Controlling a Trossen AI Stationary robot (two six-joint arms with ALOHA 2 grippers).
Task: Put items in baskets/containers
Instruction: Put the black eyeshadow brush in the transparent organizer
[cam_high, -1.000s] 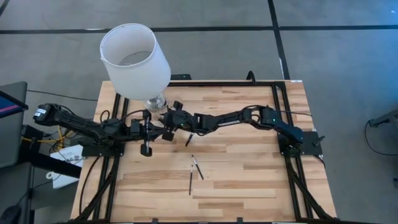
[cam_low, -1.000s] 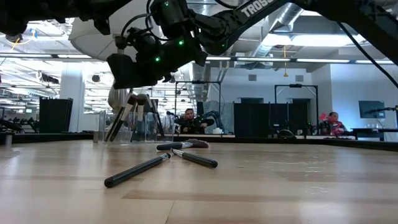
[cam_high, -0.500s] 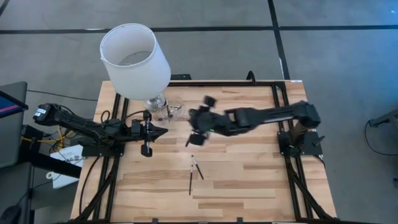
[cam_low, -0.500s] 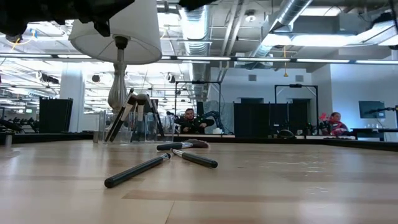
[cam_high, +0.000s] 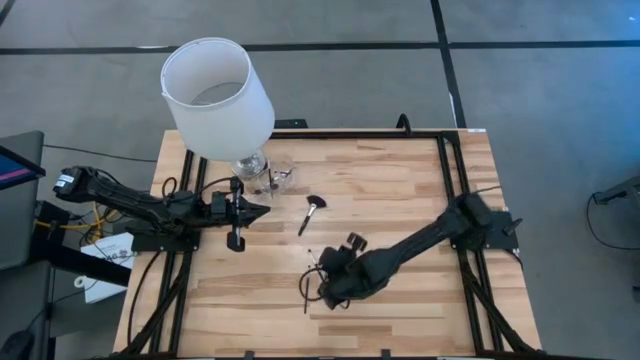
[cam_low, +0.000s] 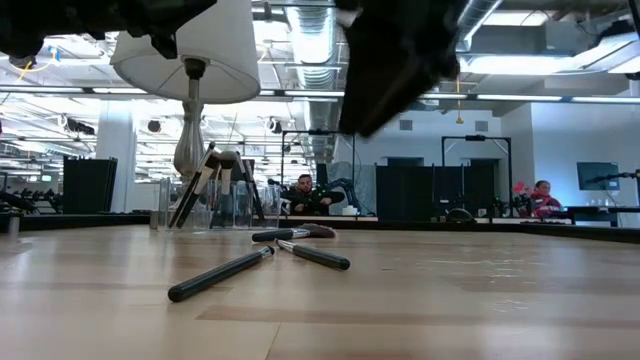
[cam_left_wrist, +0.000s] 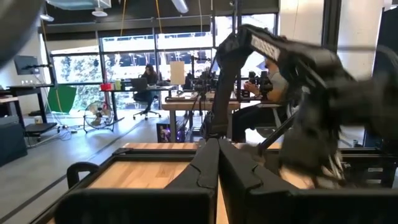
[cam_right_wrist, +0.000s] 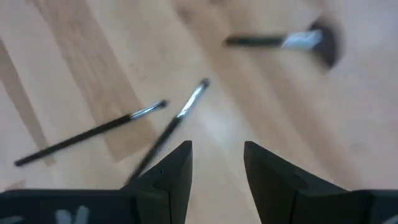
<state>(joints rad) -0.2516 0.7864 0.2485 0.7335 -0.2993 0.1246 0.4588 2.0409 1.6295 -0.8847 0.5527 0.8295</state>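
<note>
while the right gripper (cam_high: 322, 288) hangs low over the lower middle of the high view, its 2 fingers (cam_right_wrist: 176, 167) stand apart with bare wood between them and nothing held. just ahead of those fingers in the right wrist view lie 2 thin brushes (cam_right_wrist: 93, 132), side by side on the table (cam_high: 400, 190), their silver ferrules near each other; in the high view the same pair sits at the lower centre, partly under the gripper. a 3rd brush, the fan brush (cam_high: 310, 212), lies alone near the middle of the high view, well apart from the pair, and shows at the upper right of the right wrist view. in the low view the pair lies at centre left, a longer brush (cam_low: 222, 274) nearest the camera, with a blurred dark mass of the right arm at the upper centre.

the clear cup (cam_high: 279, 179) stands in the upper left part of the table in the high view, just beside the lamp (cam_high: 218, 95); in the low view it sits at the left with several brushes standing tilted inside it.

the left gripper (cam_high: 262, 211) waits at the left centre of the high view, near the cup, its fingers pressed together on nothing.

a seated person (cam_low: 305, 193) shows in the room beyond.
</note>
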